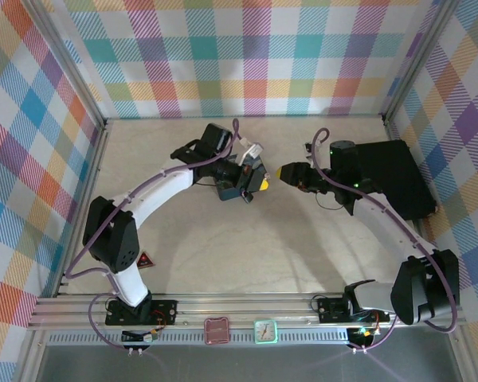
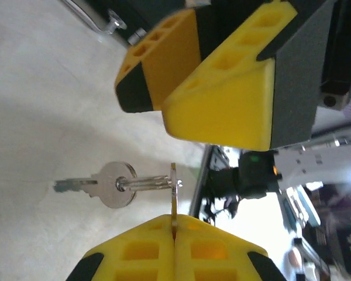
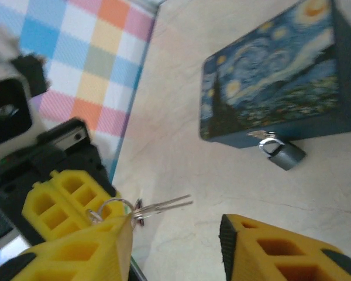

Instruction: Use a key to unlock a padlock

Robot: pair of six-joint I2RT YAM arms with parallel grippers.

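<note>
While the left arm curls in over the middle of the worktop (image 1: 303, 255), the left fingers (image 2: 137, 254) are clenched hard on a thin metal piece seen edge-on. A ring runs off that piece to the key (image 2: 108, 186): silvery, round-headed, its blade pointing away across bare worktop.

Facing them, the right fingers (image 3: 281, 257) are about half open with nothing between them. In the left wrist view those yellow tips loom just above the ring. From the right wrist, two slim prongs stick out from the ring; whether the clamped piece is a second key I cannot tell.

Now the padlock (image 3: 284, 155): small, grey, tilted, hooked on the clasp at the side wall of the blue painted tin (image 3: 275, 76). It sits well apart from the key, with plain worktop between them.

From above, the left wrist sits over the tin and covers part of it. The black case (image 1: 390, 179) lies under the right arm by the right wall.

The count: one padlock, one tin, one black case, one red triangle (image 1: 146, 259) near the left arm's base, and one small clock (image 1: 265, 330) beside one pink square (image 1: 217, 329) on the front rail.
</note>
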